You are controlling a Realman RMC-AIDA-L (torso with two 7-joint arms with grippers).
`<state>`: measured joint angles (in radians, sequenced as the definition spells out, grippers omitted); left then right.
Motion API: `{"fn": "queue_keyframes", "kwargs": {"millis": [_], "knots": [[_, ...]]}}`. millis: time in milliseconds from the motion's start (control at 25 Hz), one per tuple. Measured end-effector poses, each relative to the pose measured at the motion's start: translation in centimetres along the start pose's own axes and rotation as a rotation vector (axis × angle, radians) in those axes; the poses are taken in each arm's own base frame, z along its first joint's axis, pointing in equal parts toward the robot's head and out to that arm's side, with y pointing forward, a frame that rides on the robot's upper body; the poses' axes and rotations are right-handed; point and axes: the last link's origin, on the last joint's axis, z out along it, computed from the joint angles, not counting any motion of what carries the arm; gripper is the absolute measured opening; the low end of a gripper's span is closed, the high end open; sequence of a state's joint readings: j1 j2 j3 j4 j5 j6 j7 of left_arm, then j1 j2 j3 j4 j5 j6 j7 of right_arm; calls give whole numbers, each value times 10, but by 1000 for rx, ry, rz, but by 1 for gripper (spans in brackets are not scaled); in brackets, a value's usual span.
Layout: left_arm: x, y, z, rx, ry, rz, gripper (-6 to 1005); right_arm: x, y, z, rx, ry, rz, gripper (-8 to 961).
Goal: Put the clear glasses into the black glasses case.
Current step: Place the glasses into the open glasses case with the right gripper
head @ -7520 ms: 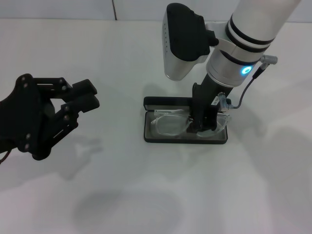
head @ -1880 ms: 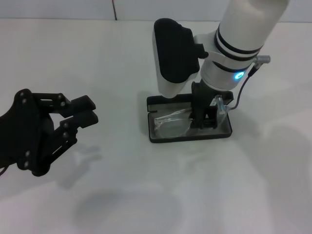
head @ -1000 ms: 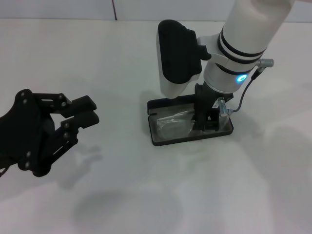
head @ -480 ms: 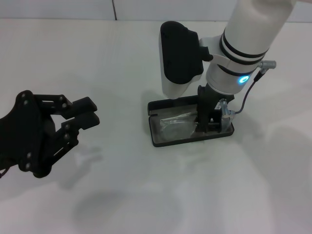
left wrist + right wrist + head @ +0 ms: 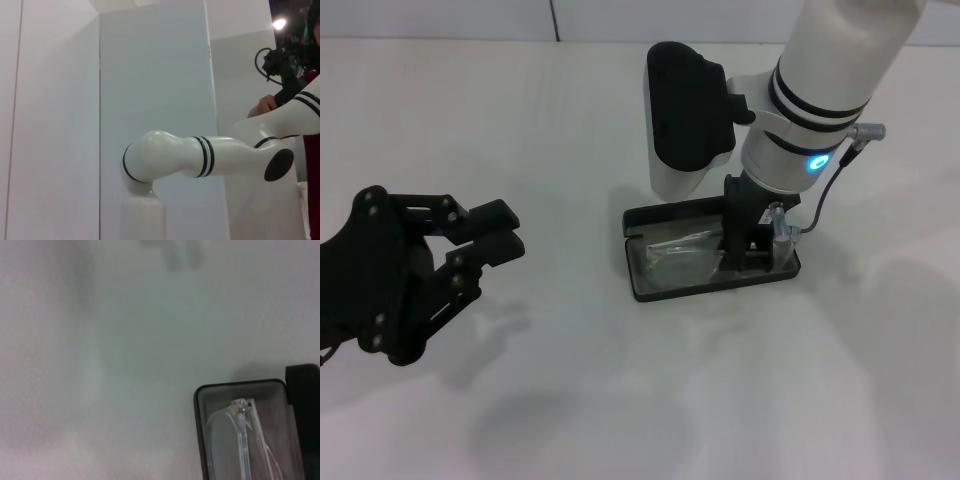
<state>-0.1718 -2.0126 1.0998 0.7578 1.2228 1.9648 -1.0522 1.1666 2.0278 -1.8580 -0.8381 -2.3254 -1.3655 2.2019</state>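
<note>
Right end effector (image 5: 748, 250) stands down inside the open black glasses case (image 5: 712, 284) near the middle of the white bench (image 5: 620, 400), its dark fingers planted on the right-hand part of the tray; whether they are clenched on the frame or already released cannot be told, since the wrist housing and the fingers themselves hide the contact. The clear glasses (image 5: 682, 256) lie in the tray against the grey lining, folded, with one lens showing to the left of the fingers, so the placing looks all but done. What seems left, as a judgement, is for the arm to let go, lift clear, and perhaps shut the lid, which stands open along the far edge of the case. Left end effector (image 5: 480, 232) hangs idle well to the left above the bench, its fingers close together and holding nothing. From the right wrist, the clear glasses (image 5: 245, 440) appear up close: a hinge and a thin arm sit just inside the rounded corner of the case (image 5: 200, 405), detail the head view cannot give. From the left wrist only a wall, the other arm's white links and a person at the right edge show, nothing of the task.
</note>
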Motion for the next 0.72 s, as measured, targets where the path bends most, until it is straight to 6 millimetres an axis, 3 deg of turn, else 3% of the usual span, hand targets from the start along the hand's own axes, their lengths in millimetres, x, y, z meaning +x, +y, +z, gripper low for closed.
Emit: {"fn": "queue_keyframes", "kwargs": {"millis": [240,480,720], "knots": [[0,0,0,0,0,0,171,1,-1,0,10,5,5,109],[0,0,0,0,0,0,171,-1,-1,-1,18,0,1,262],[1,2,0,-9,10,1,172,-3,3,-5,41,-10,-16,302]]}}
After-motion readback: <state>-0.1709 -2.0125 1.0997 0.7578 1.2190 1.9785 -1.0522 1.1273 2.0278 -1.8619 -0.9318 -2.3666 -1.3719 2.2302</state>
